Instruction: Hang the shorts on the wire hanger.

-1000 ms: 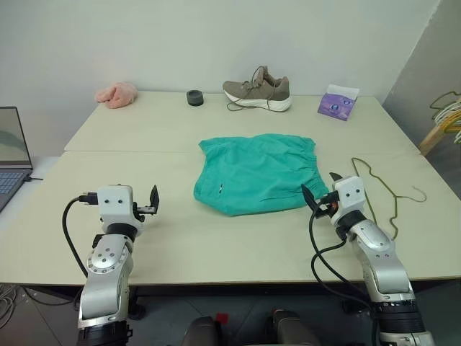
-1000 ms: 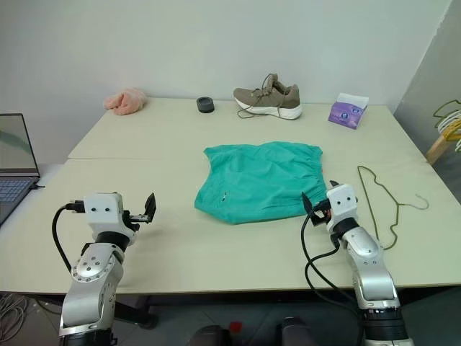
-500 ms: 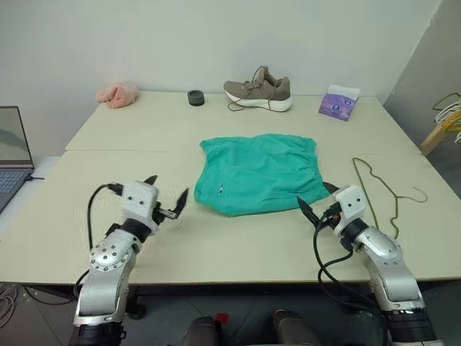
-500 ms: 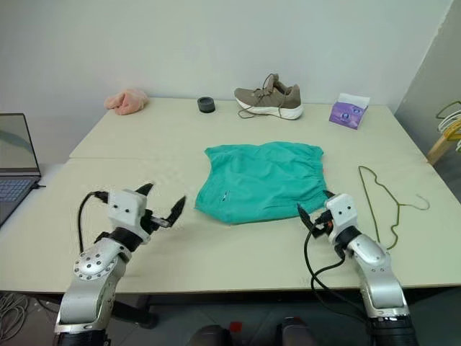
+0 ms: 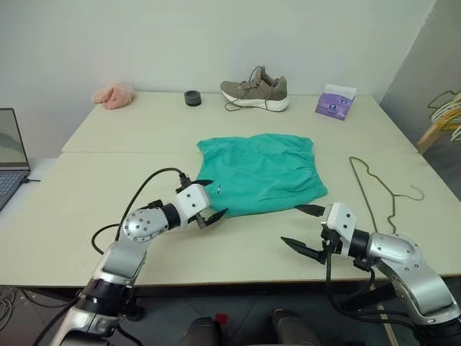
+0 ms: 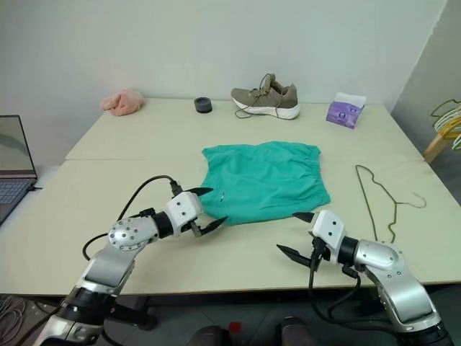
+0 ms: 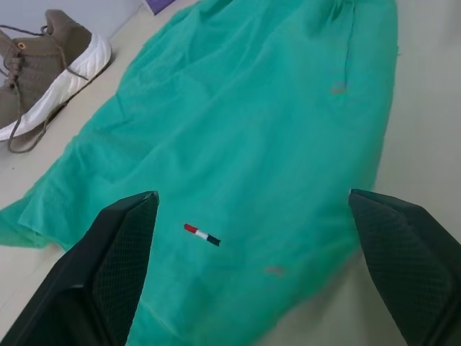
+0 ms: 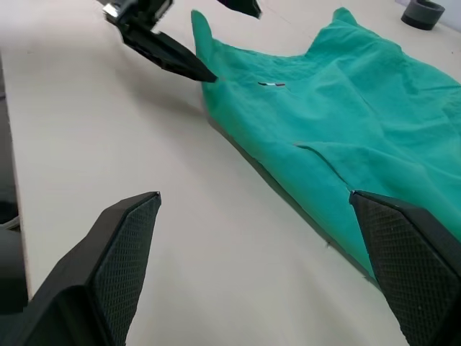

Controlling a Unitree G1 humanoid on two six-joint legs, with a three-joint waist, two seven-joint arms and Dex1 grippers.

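The teal-green shorts point(image 5: 259, 171) lie flat in the middle of the table, waistband toward the right. The thin dark wire hanger point(image 5: 376, 189) lies flat on the table to their right, apart from them. My left gripper point(image 5: 215, 198) is open at the shorts' near left corner, fingertips right at the fabric edge with nothing between them. In the left wrist view its fingers point(image 7: 119, 270) frame the shorts point(image 7: 245, 130). My right gripper point(image 5: 289, 223) is open just in front of the shorts' near right corner, pointing left, low over bare table.
Along the far edge sit a pink fluffy cloth point(image 5: 113, 94), a small black roll point(image 5: 191, 98), a brown shoe point(image 5: 256, 91) and a purple tissue pack point(image 5: 335, 101). A laptop point(image 5: 10, 155) stands off the left side. Coloured hangers point(image 5: 448, 114) sit beyond the right edge.
My left gripper swung right, from the table's left part to the shorts' near left corner. My right gripper drew back toward the front edge and turned to point left. Both stayed open.
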